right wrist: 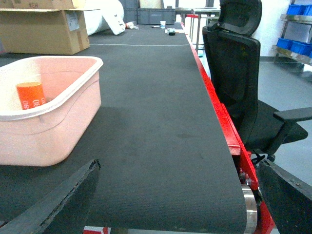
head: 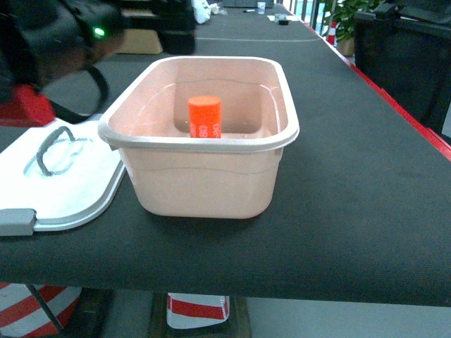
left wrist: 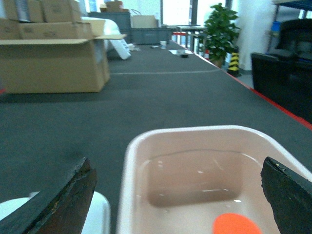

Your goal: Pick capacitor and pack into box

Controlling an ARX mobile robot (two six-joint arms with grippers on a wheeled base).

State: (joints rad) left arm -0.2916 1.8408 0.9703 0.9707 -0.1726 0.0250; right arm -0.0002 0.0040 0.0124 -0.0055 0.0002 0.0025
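The orange-red capacitor [head: 205, 117] stands upright inside the pale pink box [head: 204, 176], near its middle. In the left wrist view my left gripper [left wrist: 177, 164] is open, its dark fingers [left wrist: 63, 204] spread wide above the near end of the box [left wrist: 134, 161]. The capacitor's top [left wrist: 236, 225] shows below, between them and untouched. My left arm [head: 60, 32] is a dark blur at the head view's top left. My right gripper [right wrist: 176, 166] hangs open and empty over the dark belt, to the right of the box [right wrist: 63, 107] and the capacitor [right wrist: 30, 95].
The white lid [head: 70, 186] with its grey handle lies flat left of the box. A brown carton [left wrist: 53, 61] stands far back on the left. The belt's red edge [right wrist: 214, 97] runs along the right, with a black office chair [right wrist: 241, 73] beyond it.
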